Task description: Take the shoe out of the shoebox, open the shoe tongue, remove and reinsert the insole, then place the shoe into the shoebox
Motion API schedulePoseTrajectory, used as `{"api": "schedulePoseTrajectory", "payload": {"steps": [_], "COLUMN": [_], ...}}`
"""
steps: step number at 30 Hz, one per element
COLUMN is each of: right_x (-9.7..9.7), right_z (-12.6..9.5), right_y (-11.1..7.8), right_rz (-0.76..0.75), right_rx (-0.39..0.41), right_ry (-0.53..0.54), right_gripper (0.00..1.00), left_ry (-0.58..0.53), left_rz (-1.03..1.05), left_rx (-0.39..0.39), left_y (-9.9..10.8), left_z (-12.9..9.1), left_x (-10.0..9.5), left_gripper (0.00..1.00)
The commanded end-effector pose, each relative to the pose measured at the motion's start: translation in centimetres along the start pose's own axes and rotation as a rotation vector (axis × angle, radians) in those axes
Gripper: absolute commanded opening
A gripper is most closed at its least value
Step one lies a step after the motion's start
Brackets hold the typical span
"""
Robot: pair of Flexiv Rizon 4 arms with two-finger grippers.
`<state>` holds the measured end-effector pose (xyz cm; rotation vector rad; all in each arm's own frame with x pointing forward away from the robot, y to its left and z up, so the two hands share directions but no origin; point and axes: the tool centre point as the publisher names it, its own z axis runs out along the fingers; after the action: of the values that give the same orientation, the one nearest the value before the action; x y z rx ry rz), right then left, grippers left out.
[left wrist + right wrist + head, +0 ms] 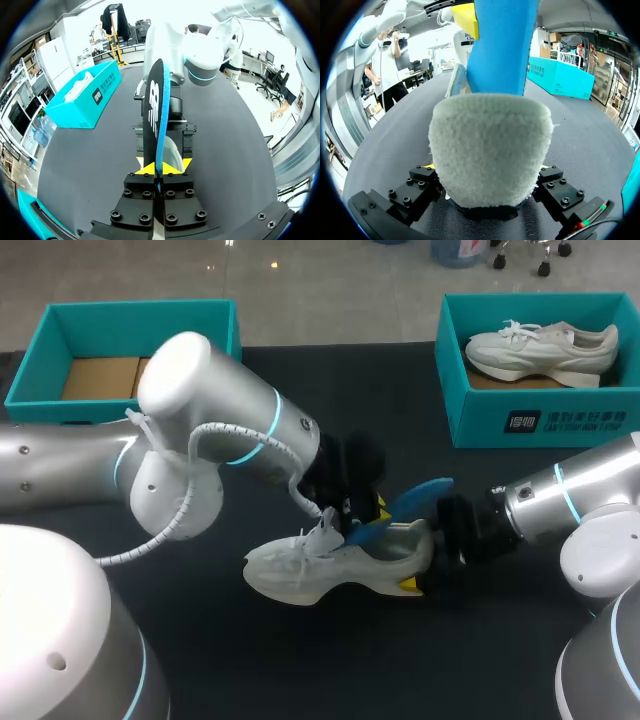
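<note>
Left arm: We bring our left arm in from the left. Its thick white link slants across the dark table toward the middle, and the wrist is turned down over the shoe.

Left gripper: Our left gripper is clamped on the blue insole. In the left wrist view both yellow tips press its two faces, and the insole stands on edge between them.

Right arm: Our right arm comes in low from the right, its wrist slanting down and aimed at the shoe's heel.

Right gripper: Our right gripper grips the heel of the shoe. In the right wrist view the fuzzy heel fills the space between the two fingers, which touch it on either side.

Shoe: It is a pale sneaker in the middle of the table, between the two grippers. The toe points toward our left side and the laces are loose near the left gripper. We cannot tell whether its sole rests on the table.

Insole: Its lower end sits at the shoe's opening, and the other end slants up over the heel toward our right arm. We cannot tell how far it goes inside.

Left shoebox: This teal box stands at the far left, well apart from the shoe, with brown card showing on its floor.

Right shoebox: This teal box stands at the far right and holds a second pale shoe.
</note>
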<state>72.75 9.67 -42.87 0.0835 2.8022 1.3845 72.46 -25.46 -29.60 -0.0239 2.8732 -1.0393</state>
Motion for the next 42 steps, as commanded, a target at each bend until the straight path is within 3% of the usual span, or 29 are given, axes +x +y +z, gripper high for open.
{"api": "schedulePoseTrajectory", "payload": {"steps": [1,20,42], "right_x": [0.0,0.0,0.0], "right_z": [0.1,0.1,0.1], "right_y": [-0.1,-0.1,-0.1], "right_rz": [0.001,0.001,0.001], "right_rx": [0.004,0.004,0.004], "right_ry": [-0.001,-0.001,-0.001], "right_gripper": [0.00,0.00,0.00], "left_ry": [0.070,0.152,0.127], "left_rz": [0.017,0.134,0.150], "left_rx": [0.061,0.237,0.212], "left_y": [-0.1,-4.8,-5.2], "left_z": [-1.7,-5.5,-6.1], "left_x": [-0.3,-1.1,-1.4], "left_gripper": [0.00,0.00,0.00]}}
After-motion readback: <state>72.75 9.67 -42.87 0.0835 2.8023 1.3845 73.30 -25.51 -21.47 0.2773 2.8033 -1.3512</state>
